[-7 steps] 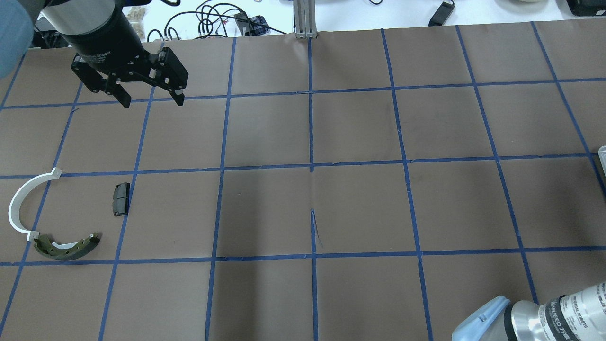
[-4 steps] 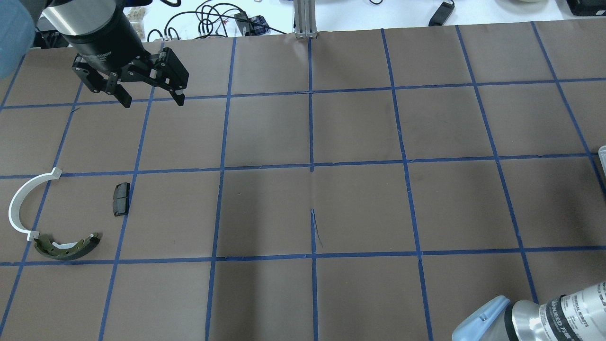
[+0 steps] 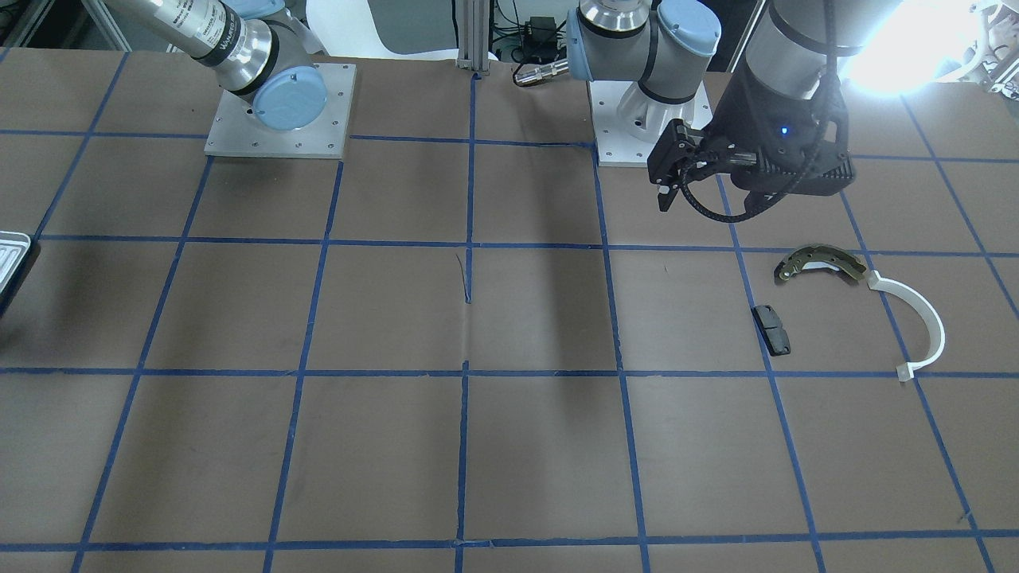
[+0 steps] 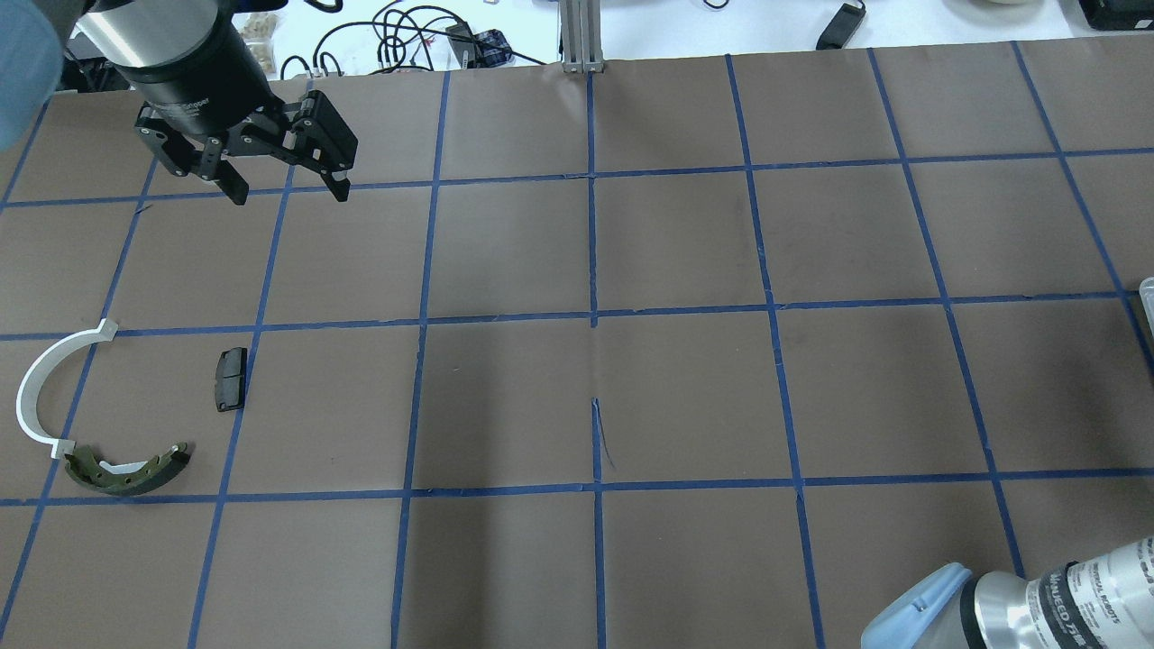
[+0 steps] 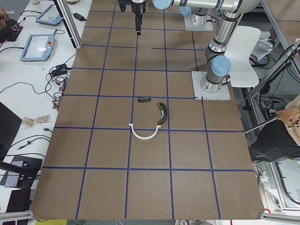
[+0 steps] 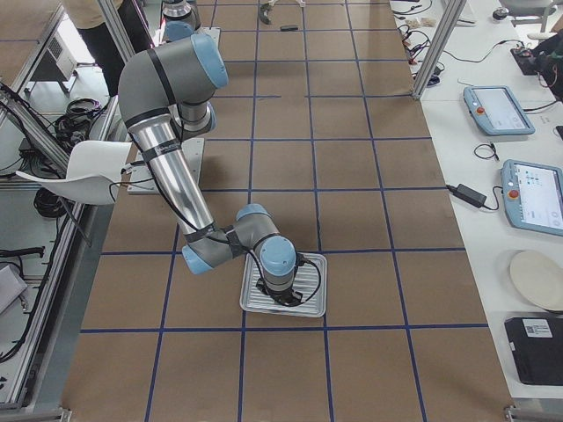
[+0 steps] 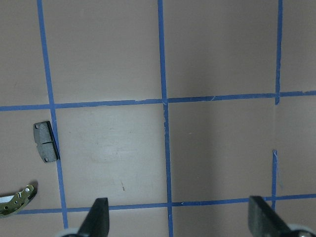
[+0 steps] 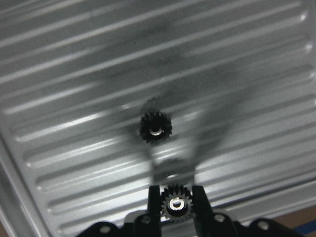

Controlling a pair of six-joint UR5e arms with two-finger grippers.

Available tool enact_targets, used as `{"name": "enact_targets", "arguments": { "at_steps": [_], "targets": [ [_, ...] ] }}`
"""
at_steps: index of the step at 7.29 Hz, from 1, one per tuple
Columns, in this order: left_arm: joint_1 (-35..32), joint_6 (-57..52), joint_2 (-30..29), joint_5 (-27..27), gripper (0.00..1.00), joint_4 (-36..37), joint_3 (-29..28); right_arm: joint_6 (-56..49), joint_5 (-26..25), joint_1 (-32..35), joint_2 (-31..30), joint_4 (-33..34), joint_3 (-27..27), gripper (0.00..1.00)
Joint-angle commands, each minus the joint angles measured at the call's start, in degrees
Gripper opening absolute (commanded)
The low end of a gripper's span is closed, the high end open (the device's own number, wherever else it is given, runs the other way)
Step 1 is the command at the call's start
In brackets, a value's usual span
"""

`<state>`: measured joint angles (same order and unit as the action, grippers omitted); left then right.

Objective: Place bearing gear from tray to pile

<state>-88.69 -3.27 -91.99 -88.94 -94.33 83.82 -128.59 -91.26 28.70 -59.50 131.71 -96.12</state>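
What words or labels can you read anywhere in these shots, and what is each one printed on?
"UNIVERSAL ROBOTS": silver link of the right arm, overhead view, partly cut off.
Label on the left gripper's black body: too blurred to read.
Right arm label, front-facing view: too blurred to read.
Tablet screens: too small to read.
Tray, bearing gear: no text.

Bare table point(image 4: 685, 388) runs wide from tray point(image 6: 310, 274) to black pad point(image 4: 230, 379), set apart from white arc point(image 4: 36, 388) and metal shoe point(image 4: 126, 470); left gripper point(image 4: 288, 193) hangs spread beyond them; spare gear point(image 8: 155, 127) lies just ahead of bearing gear point(image 8: 175, 206) pinched in right gripper point(image 8: 176, 190).
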Motion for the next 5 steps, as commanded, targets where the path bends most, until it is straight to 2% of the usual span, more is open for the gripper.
{"name": "enact_targets", "arguments": {
  "at_steps": [1,3,4,5],
  "targets": [
    [-0.08,0.11,-0.03,-0.01,1.00,-0.07,-0.24,10.20,0.73,2.05,-10.49,-13.24,-0.21,0.02],
    [-0.17,0.11,0.06,-0.01,1.00,-0.07,-0.24,26.22,0.82,9.40,-22.27,-25.23,-2.13,0.04],
    [-0.17,0.11,-0.12,-0.01,1.00,-0.07,-0.15,38.56,0.73,15.97,-28.42,-30.76,-3.45,0.05],
    [-0.17,0.11,-0.03,-0.01,1.00,-0.07,-0.15,51.56,0.82,23.61,-32.83,-33.25,-5.03,0.05]
  ]
}}
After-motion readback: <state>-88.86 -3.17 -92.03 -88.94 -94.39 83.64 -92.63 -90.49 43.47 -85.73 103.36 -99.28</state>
